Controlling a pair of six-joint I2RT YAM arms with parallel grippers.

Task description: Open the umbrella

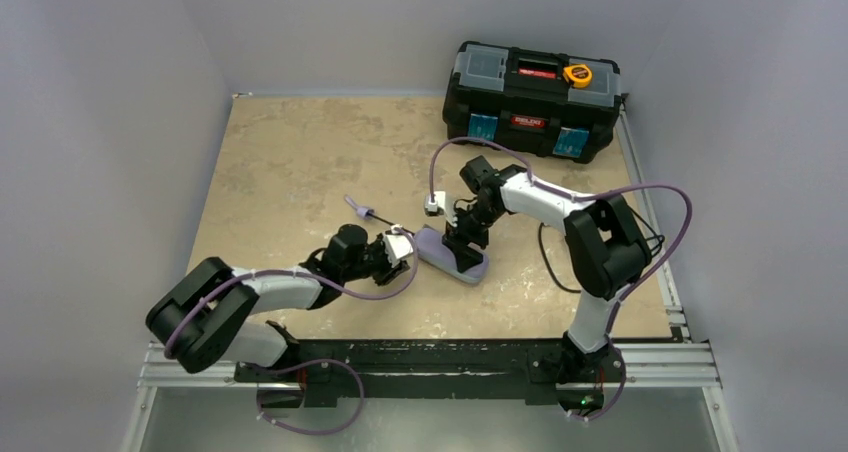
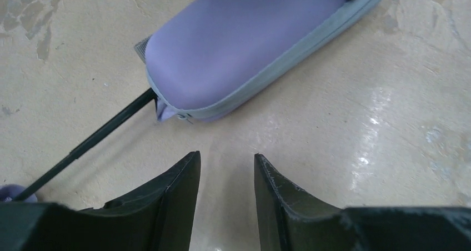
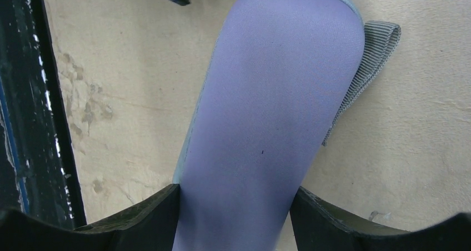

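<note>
Umbrella (image 2: 111, 126) is mostly inside the lavender case (image 3: 272, 95) mid-tabletop (image 1: 300, 152), with just its thin dark shaft and knob poking out toward 10 o'clock. Right claw (image 3: 233, 192) clamps the case's sides. Left claw (image 2: 225, 159) sits at its 9 o'clock, narrowly parted, holding nothing.

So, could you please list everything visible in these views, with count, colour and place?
umbrella: one, dark shaft with lavender knob, sticking out of the case's end toward the far left
case: one, lavender, lying mid-table
strap: one, grey, looped beside the case
toolbox: one, black, far right corner
tape measure: one, yellow, on top of the toolbox
table: one, beige, under everything
left end effector: one, black, open and holding nothing, just short of the case's shaft end
right end effector: one, black, closed across the case
</note>
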